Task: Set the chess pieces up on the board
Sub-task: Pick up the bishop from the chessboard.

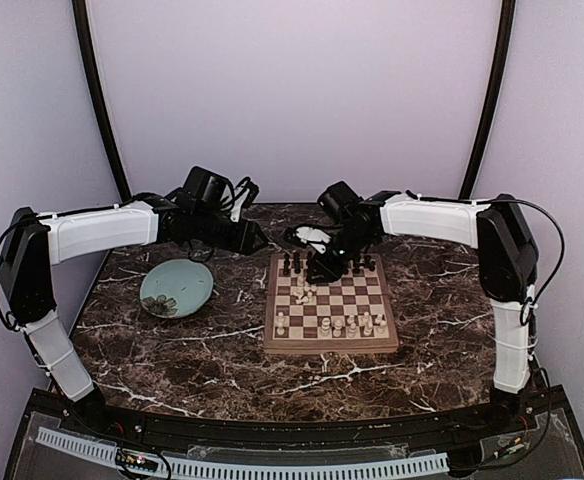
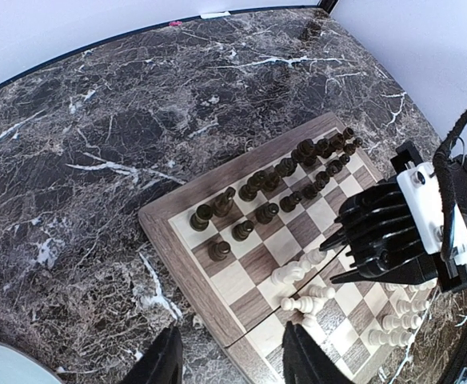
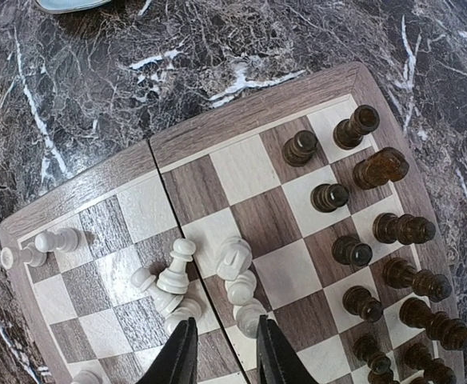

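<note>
Top external view, and you start at the left with the pale-teal plate (image 1: 176, 287) on the table (image 1: 172, 350), a few small things in it too tiny to tell. Next across, your left end effector (image 1: 255, 238) hangs just off the board's far left corner, clear of the play. The left wrist view shows its fingers (image 2: 172, 358) about half open with nothing between them, likely parked there so it doesn't crowd the other arm.

Now the board (image 1: 329, 347): white pieces (image 1: 338, 324) stand along the near side, and dark pieces (image 1: 294, 265) are ranked on the far side, some a little ragged. The trouble sits mid-board towards the left, a heap of toppled white pieces (image 3: 177, 282) lying against each other across several squares.

Right by that heap hovers your right end effector (image 1: 324, 268). Its fingers (image 3: 182, 356) are parted only narrowly and carry nothing, a gap that suits one slim piece. I'd judge the next pick comes from that pile, and you risk nudging its neighbours as you close.
</note>
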Controlling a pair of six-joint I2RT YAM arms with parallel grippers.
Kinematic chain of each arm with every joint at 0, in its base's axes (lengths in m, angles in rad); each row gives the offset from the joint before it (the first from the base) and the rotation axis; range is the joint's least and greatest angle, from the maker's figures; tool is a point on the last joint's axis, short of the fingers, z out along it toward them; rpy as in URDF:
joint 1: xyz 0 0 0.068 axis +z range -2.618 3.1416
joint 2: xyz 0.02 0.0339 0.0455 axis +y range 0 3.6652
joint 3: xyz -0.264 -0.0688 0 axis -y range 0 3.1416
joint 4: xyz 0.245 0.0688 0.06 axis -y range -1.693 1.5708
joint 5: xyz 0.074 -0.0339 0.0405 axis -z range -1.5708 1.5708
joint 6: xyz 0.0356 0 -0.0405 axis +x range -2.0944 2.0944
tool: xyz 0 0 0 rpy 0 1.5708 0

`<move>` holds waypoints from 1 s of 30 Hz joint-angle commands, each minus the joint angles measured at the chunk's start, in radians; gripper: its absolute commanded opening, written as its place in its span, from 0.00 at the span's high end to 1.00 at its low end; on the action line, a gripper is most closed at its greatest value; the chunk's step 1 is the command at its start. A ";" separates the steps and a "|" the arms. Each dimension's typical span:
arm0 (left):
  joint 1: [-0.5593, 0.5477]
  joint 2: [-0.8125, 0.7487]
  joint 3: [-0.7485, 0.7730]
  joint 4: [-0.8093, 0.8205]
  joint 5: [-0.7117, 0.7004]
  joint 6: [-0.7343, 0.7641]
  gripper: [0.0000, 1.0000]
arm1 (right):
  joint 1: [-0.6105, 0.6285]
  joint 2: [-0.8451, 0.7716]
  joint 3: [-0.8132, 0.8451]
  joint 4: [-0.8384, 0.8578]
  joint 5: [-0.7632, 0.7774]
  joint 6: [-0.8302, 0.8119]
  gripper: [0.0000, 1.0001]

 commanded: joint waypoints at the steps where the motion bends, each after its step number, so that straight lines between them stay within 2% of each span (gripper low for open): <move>1: 0.005 -0.048 0.028 -0.004 0.016 -0.001 0.56 | 0.006 0.026 0.025 0.008 0.009 0.017 0.73; 12: 0.004 -0.050 0.028 -0.004 0.018 0.001 0.55 | 0.004 -0.059 -0.008 0.039 0.041 0.005 0.74; 30: 0.004 -0.051 0.028 -0.005 0.023 0.004 0.55 | -0.009 0.034 0.027 0.011 0.045 0.010 0.73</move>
